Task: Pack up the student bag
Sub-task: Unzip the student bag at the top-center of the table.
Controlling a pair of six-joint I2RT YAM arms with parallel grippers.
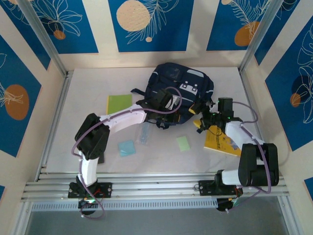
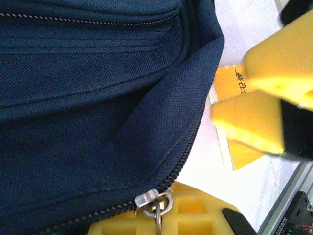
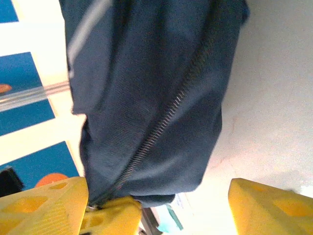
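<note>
The student bag (image 1: 183, 85), dark navy with thin grey stripes, lies at the back centre of the table. My left gripper (image 1: 169, 103) rests on the bag's near edge. In the left wrist view its yellow fingers (image 2: 195, 215) are shut on the metal zipper pull (image 2: 157, 204) at the end of a zip line. My right gripper (image 1: 199, 115) sits at the bag's near right corner, its jaws open. In the right wrist view the bag's fabric and zip (image 3: 161, 127) hang between the spread fingertips (image 3: 269, 208), apart from both.
A yellow book (image 1: 222, 141) lies under the right arm. A green notebook (image 1: 119, 104) is left of the bag. A light blue pad (image 1: 126, 148), a clear flat item (image 1: 143, 134) and a pale green pad (image 1: 183, 143) lie in front. Metal frame posts and rails edge the table.
</note>
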